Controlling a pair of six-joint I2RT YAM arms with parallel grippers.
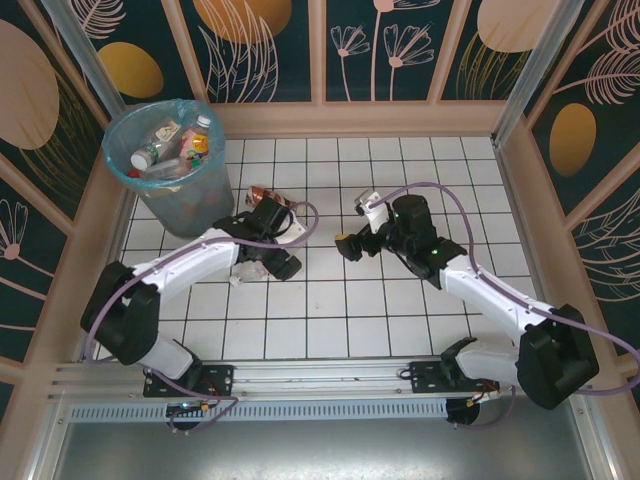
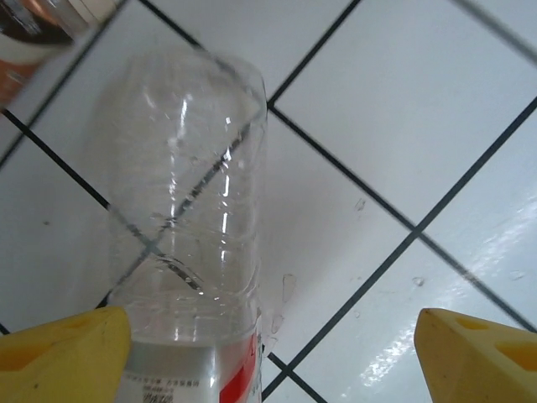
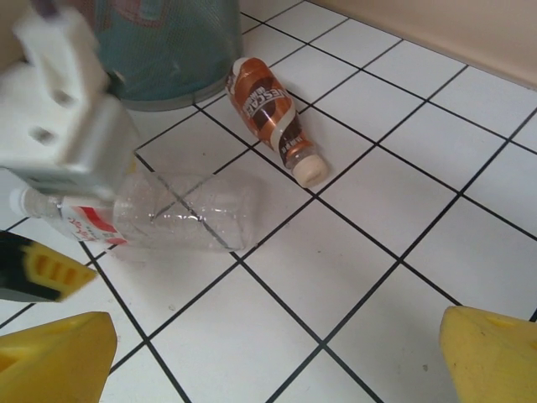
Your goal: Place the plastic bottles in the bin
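Left gripper (image 2: 270, 357) hangs wide open, empty, over a bottle (image 2: 185, 210). Lying off-centre toward 8 o'clock, it may squirt away.

Brown bottle (image 3: 270, 113) at 12 o'clock in the right wrist view is showing white block lettering on its label, reading roughly "ESCAF", with the rest wrapping out of sight. Clear bottle (image 3: 180, 214) at 9 o'clock is carrying a red-and-white label, print too small to read.
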